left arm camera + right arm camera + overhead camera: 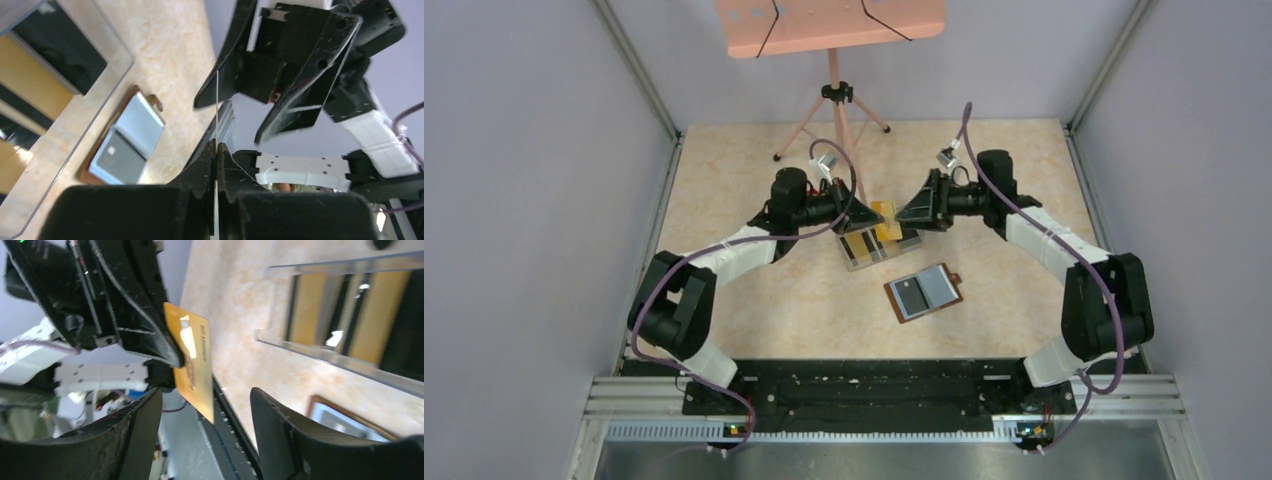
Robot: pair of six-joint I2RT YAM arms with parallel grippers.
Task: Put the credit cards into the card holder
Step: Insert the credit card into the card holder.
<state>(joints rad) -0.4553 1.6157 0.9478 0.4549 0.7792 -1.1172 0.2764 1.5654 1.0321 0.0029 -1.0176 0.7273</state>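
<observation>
My left gripper (874, 217) is shut on a tan-yellow credit card (887, 222) and holds it above the clear box. In the left wrist view the card (217, 100) shows edge-on between the closed fingers (202, 165). My right gripper (908, 213) is open and faces the left one; in the right wrist view the card (192, 365) hangs just beyond its spread fingers (280, 435), untouched. The card holder (924, 292) lies open on the table to the near right, with a dark card on its light-blue inner face. It also shows in the left wrist view (125, 142) and the right wrist view (345, 422).
A clear plastic box (871, 247) with black and tan-yellow cards sits under the grippers; it also shows in the left wrist view (45, 75) and the right wrist view (345, 315). A pink stand on a tripod (832, 95) is at the back. Walls enclose the table.
</observation>
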